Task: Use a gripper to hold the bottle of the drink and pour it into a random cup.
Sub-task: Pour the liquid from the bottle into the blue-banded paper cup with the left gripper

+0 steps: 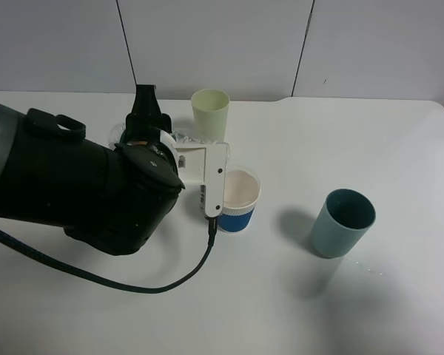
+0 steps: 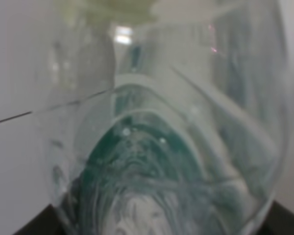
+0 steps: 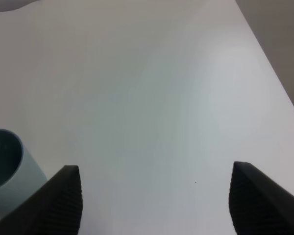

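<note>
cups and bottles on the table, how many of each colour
pale green cup: 1
white cup with blue band: 1
teal cup: 1
clear bottle: 1
total: 4

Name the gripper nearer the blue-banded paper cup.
Left. The left gripper, holding the water bottle, is at the rim of the blue-banded paper cup; the right gripper hangs over the table by the teal cup.

On tabletop (image 1: 399, 148): cup (image 1: 240, 194) at centre; rear cup (image 1: 210, 111) behind, slightly left; right cup (image 1: 342, 220) well apart rightward. Bottle (image 1: 183, 137) in left gripper (image 1: 189, 151), between cup and rear cup.
</note>
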You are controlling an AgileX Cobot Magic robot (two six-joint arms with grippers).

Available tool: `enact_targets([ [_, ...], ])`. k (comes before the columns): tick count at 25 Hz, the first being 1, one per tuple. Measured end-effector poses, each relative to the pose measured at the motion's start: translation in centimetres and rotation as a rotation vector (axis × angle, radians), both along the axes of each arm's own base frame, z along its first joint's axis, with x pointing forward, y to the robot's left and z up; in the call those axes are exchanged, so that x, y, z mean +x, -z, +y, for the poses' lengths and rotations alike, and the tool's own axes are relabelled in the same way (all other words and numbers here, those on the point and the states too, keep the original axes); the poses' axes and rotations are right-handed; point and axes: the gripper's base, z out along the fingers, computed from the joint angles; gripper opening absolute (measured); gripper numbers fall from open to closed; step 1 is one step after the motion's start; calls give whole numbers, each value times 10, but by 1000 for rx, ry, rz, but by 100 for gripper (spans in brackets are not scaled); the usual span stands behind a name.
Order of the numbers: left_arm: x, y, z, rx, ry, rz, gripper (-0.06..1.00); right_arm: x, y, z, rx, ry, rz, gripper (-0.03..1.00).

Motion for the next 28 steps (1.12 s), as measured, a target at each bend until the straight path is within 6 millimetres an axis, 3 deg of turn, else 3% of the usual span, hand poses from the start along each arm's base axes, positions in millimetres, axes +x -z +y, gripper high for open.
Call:
enact_targets([
  [28, 2, -5, 2, 103, 13, -27, 50, 0, 0, 0, 0, 0, 0, 63],
])
